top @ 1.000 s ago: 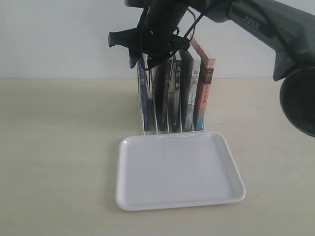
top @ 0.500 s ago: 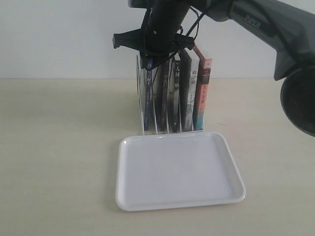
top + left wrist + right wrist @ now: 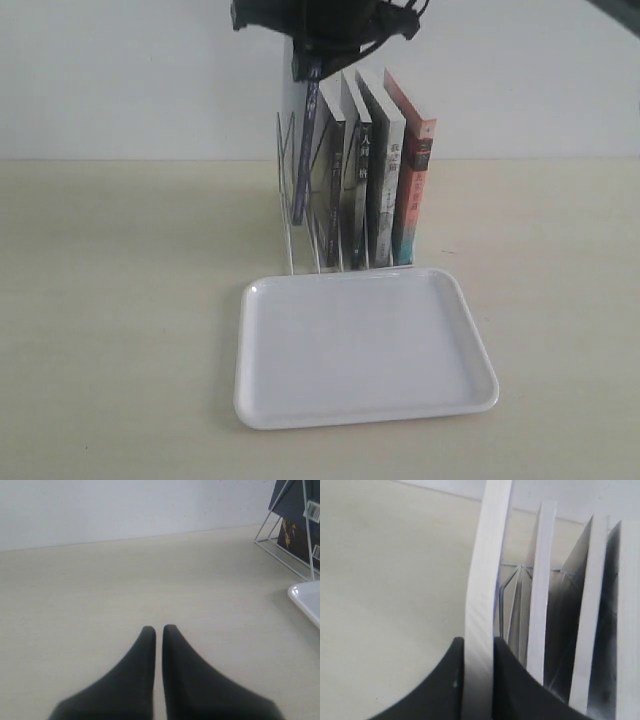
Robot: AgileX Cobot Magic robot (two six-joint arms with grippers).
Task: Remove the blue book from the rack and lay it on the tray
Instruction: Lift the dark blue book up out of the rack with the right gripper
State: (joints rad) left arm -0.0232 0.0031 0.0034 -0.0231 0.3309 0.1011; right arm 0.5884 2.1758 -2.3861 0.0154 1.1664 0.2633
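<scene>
My right gripper (image 3: 308,62) is at the top edge of the exterior view, shut on the top of the blue book (image 3: 303,150). The book hangs upright with its lower end raised above the floor of the silver wire rack (image 3: 285,200), still between the rack's left wires. In the right wrist view the fingers (image 3: 451,680) clamp the book's white page edge (image 3: 482,590). The white tray (image 3: 365,345) lies flat just in front of the rack. My left gripper (image 3: 159,628) is shut with nothing in it, low over bare table away from the rack.
Four other books stand in the rack: three dark ones with white edges (image 3: 358,180) and a red-orange-spined one (image 3: 414,190) at the right end. The left wrist view shows the rack's side (image 3: 282,535) and a tray corner (image 3: 307,597).
My right gripper has risen with the blue book, pulling it up out of its slot. Most of the right arm has left the exterior view.
</scene>
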